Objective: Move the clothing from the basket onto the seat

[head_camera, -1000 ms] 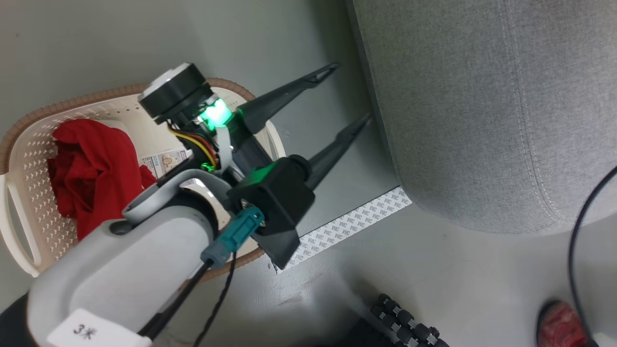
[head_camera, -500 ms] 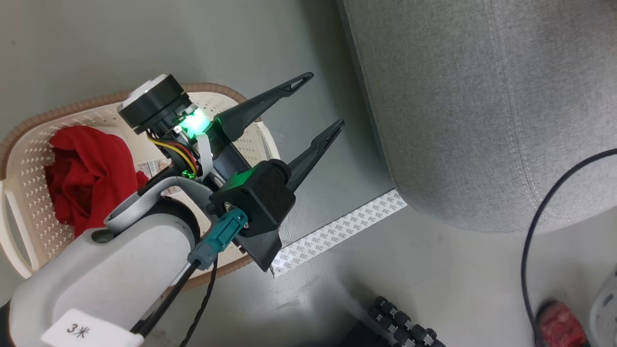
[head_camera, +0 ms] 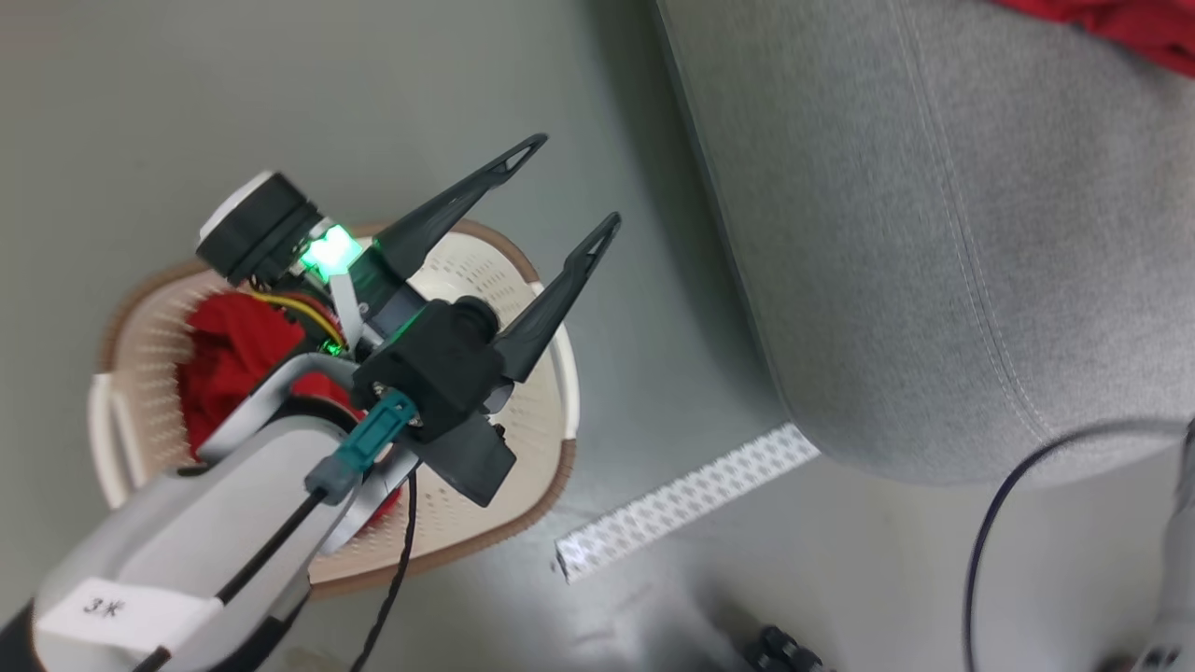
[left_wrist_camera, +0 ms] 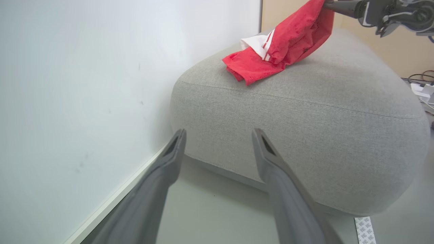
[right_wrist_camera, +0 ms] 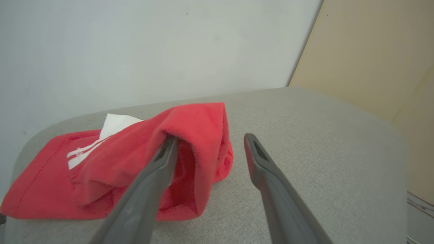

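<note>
Finds right jaws spread, no longer pressed shut. Notes red garment (right_wrist_camera: pixel 44 183) lying on seat (right_wrist_camera: pixel 305 135), draped over one finger (right_wrist_camera: pixel 149 189). Finds left jaws spread over basket (head_camera: pixel 523 448); second garment (head_camera: pixel 219 364) inside, toward 9 o'clock. Records head camera shifted.

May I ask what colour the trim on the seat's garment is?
White stripe trim, clearest in right wrist view.

Striped red garment (right_wrist_camera: pixel 44 193) lies on the grey seat (right_wrist_camera: pixel 305 135), red bundle (head_camera: pixel 219 359) in the basket (head_camera: pixel 537 415).
</note>
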